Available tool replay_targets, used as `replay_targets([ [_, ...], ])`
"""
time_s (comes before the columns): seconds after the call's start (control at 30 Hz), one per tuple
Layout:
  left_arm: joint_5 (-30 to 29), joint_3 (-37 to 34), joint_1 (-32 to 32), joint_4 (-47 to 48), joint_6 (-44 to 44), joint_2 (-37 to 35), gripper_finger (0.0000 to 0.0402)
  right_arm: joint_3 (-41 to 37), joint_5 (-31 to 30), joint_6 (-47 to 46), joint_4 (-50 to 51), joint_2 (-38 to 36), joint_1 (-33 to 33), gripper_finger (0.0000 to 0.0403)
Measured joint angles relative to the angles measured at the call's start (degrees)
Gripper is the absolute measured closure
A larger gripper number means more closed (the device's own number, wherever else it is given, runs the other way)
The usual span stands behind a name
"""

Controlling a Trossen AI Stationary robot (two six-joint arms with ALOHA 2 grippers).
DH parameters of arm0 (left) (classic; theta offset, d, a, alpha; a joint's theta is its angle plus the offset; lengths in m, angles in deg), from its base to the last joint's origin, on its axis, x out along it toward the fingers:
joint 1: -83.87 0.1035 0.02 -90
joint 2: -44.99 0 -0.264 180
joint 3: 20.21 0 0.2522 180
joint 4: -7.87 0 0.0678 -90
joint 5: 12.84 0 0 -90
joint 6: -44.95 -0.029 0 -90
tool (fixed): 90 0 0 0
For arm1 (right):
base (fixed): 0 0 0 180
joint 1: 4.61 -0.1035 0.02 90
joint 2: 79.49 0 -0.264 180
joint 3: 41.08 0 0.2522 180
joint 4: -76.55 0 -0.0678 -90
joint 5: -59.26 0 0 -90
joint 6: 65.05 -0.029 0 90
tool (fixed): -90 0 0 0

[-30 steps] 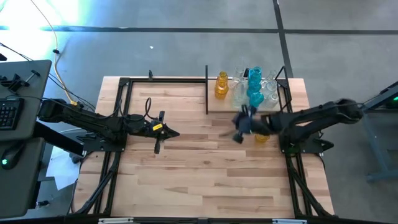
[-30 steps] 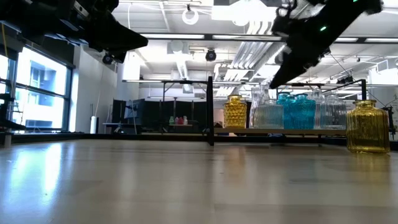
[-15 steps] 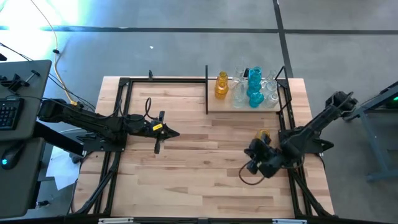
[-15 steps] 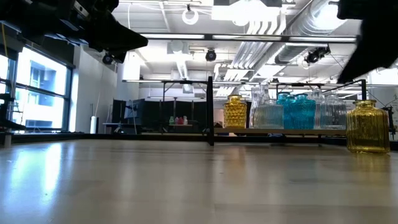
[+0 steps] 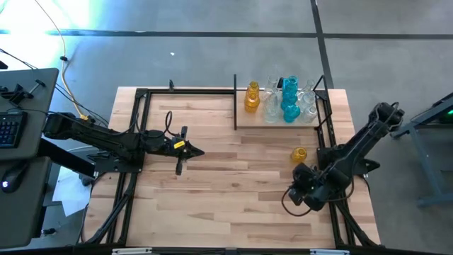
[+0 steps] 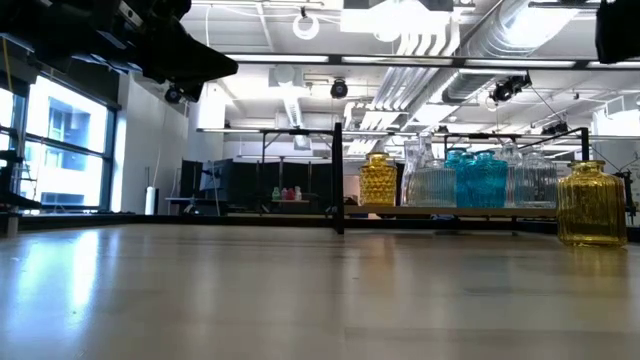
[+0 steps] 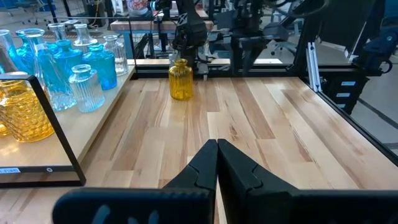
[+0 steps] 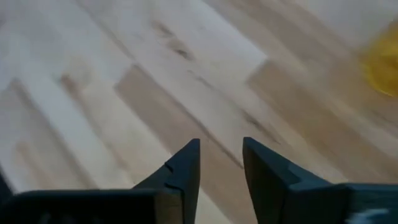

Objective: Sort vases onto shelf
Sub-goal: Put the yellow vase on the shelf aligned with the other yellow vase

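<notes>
One amber-yellow vase (image 5: 299,154) stands upright on its base on the tabletop, just in front of the shelf (image 5: 242,120); it also shows in the left wrist view (image 7: 181,79) and the low view (image 6: 592,204). Several more teal, clear and amber vases (image 5: 283,103) stand grouped on the shelf at the far right. My right gripper (image 8: 221,155) hovers open over bare wood near the table's right edge (image 5: 291,198), on the near side of the amber vase, with nothing between its fingers. Left of the table's middle, my left gripper (image 7: 216,163) is shut and empty (image 5: 199,151).
A black metal frame (image 5: 141,95) runs around the tabletop, and its rails lie close beside both arms. A black cable loop (image 5: 286,205) hangs below my right gripper. Bare wood (image 5: 233,184) stretches between the two grippers.
My right gripper has swung from beside the amber vase, just in front of the shelf, toward the table's near edge, rolling about its own axis as it went. The amber vase has stayed standing where it was. My left arm has kept still.
</notes>
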State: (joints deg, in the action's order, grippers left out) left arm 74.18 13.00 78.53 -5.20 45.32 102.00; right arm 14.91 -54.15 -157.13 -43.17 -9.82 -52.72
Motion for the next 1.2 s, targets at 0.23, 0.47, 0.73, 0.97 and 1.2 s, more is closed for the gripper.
replay_targets([
  [0.23, 0.0, 0.02, 0.0, 0.0, 0.01, 0.0, 0.0401, 0.0, 0.04, -9.18, 10.1, 0.0, -0.86, 0.0257],
  [0.47, 0.02, 0.0, 0.02, -0.02, 0.01, 0.0, 0.0401, 0.0, -2.53, -17.08, 20.33, 0.02, 0.16, 0.0176],
  [0.73, 0.0, 0.0, -0.01, 0.0, 0.01, 0.0, 0.0401, 0.02, -7.59, -22.26, 29.2, 3.24, 4.85, 0.0154],
  [0.97, 0.01, 0.0, 0.0, 0.0, 0.01, 0.0, 0.0401, 0.04, -13.24, -17.12, 24.07, 9.02, 9.96, 0.0154],
  [1.2, 0.01, 0.01, -0.01, 0.0, 0.01, -0.01, 0.0401, 0.04, -16.92, -18.53, 23.44, 14.21, 13.61, 0.0154],
])
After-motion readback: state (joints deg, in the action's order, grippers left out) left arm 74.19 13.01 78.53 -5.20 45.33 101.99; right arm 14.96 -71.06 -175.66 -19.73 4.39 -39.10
